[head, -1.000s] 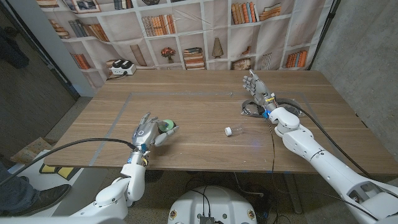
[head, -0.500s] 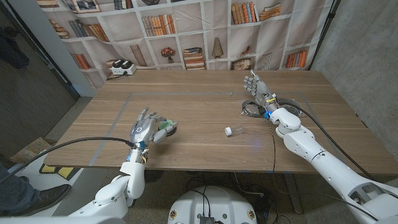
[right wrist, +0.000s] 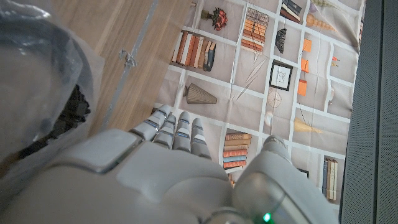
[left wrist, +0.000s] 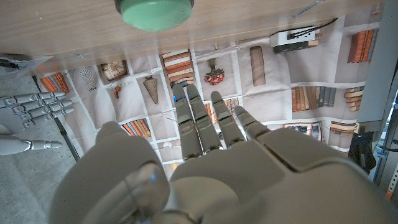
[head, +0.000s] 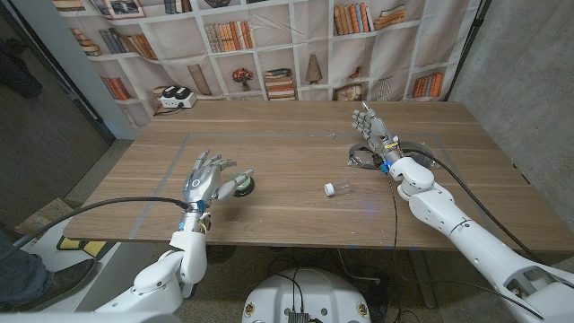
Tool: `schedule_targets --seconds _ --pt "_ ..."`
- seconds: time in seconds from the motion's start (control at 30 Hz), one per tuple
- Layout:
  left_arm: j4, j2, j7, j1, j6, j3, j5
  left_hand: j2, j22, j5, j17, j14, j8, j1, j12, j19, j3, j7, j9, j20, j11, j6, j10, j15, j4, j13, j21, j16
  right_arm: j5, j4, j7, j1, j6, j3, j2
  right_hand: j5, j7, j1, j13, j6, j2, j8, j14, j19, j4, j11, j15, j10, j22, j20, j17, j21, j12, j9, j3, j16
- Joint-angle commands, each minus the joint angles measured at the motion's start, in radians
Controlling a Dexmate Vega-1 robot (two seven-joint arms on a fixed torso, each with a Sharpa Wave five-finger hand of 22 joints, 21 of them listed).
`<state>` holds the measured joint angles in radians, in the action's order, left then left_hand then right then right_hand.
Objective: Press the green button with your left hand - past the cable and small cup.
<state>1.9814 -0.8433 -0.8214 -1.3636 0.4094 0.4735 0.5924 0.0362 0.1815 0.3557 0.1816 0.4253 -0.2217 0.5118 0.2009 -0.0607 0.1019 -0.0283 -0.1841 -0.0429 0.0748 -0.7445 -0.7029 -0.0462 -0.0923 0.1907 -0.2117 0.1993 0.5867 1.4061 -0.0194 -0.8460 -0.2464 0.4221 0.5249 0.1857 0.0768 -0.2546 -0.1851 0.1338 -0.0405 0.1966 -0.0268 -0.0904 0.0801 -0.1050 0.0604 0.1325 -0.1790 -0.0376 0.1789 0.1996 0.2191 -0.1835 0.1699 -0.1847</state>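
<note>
Robot hand (head: 204, 178) beside green button (head: 240, 187).

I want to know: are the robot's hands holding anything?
No. The left hand is open beside the green button; the right hand is open too.

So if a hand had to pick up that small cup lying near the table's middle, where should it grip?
Probably across the small cup's clear body, coming from above. It lies on its side with bare table all around, so fingers could close on its two long sides.
</note>
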Motion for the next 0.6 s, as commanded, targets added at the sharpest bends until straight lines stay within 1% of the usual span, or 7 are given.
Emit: schedule_targets --seconds 0.03,0.23,0.3,0.43,0.6 --pt "0.01 -0.001 -0.002 -0.01 -0.043 -0.059 -0.019 0.005 0.002 0.003 0.0 -0.001 0.004 0.006 -0.005 -0.01 0.008 0.003 -0.004 -0.004 -0.001 0.009 0.009 -0.067 -0.003 0.002 -0.001 -0.004 -0.008 0.03 0.029 -0.021 -0.003 -0.006 0.01 0.0 -0.003 0.0 -0.002 0.01 -0.009 -0.001 0.004 0.003 0.005 0.002 0.002 0.007 -0.005 -0.012 0.002 0.0 -0.004 -0.006 -0.001 0.0" --pt "0.016 -0.001 0.015 -0.006 -0.046 -0.061 -0.016 0.006 0.002 0.003 0.001 0.001 0.004 0.007 -0.003 -0.01 0.009 0.004 -0.004 -0.006 0.005 0.008 0.006 -0.064 -0.003 0.002 0.0 -0.004 -0.005 0.049 0.04 -0.028 0.007 -0.011 0.016 0.0 -0.003 0.0 -0.002 0.011 -0.01 -0.001 0.004 0.004 0.006 0.002 0.002 0.007 -0.005 -0.012 0.002 0.0 -0.004 -0.006 -0.001 0.0" --pt "0.018 0.001 0.015 -0.008 -0.042 -0.062 -0.011 0.007 0.002 0.002 0.001 0.0 0.003 0.008 -0.003 -0.01 0.009 0.001 -0.004 -0.007 0.004 0.005 0.005 -0.064 -0.003 0.003 0.0 -0.004 -0.007 0.046 0.036 -0.025 0.004 -0.009 0.017 0.0 -0.003 -0.001 -0.002 0.011 -0.01 -0.001 0.004 0.004 0.006 0.003 0.002 0.007 -0.005 -0.012 0.002 0.0 -0.004 -0.006 -0.001 0.0" --pt "0.025 0.006 0.025 -0.017 -0.035 -0.065 -0.017 0.007 0.002 0.002 0.001 0.001 0.003 0.008 -0.002 -0.01 0.01 0.005 -0.004 -0.007 0.006 0.001 0.004 -0.064 -0.003 0.003 0.0 -0.004 -0.009 0.031 0.022 -0.016 -0.006 -0.006 0.013 0.0 -0.004 -0.001 -0.002 0.011 -0.011 -0.001 0.004 0.004 0.006 0.002 0.002 0.007 -0.005 -0.013 0.002 0.0 -0.004 -0.006 -0.001 0.0" --pt "0.041 0.002 0.034 -0.029 -0.015 -0.071 -0.01 0.008 0.002 0.001 0.001 0.002 0.001 0.009 0.001 -0.011 0.011 0.004 -0.004 -0.008 0.011 -0.004 -0.001 -0.064 -0.004 0.003 0.0 -0.005 -0.004 0.011 0.011 -0.006 -0.018 -0.005 0.002 0.0 -0.004 -0.001 -0.002 0.011 -0.011 -0.001 0.004 0.004 0.007 0.003 0.002 0.007 -0.005 -0.013 0.002 0.0 -0.004 -0.006 -0.001 0.0"
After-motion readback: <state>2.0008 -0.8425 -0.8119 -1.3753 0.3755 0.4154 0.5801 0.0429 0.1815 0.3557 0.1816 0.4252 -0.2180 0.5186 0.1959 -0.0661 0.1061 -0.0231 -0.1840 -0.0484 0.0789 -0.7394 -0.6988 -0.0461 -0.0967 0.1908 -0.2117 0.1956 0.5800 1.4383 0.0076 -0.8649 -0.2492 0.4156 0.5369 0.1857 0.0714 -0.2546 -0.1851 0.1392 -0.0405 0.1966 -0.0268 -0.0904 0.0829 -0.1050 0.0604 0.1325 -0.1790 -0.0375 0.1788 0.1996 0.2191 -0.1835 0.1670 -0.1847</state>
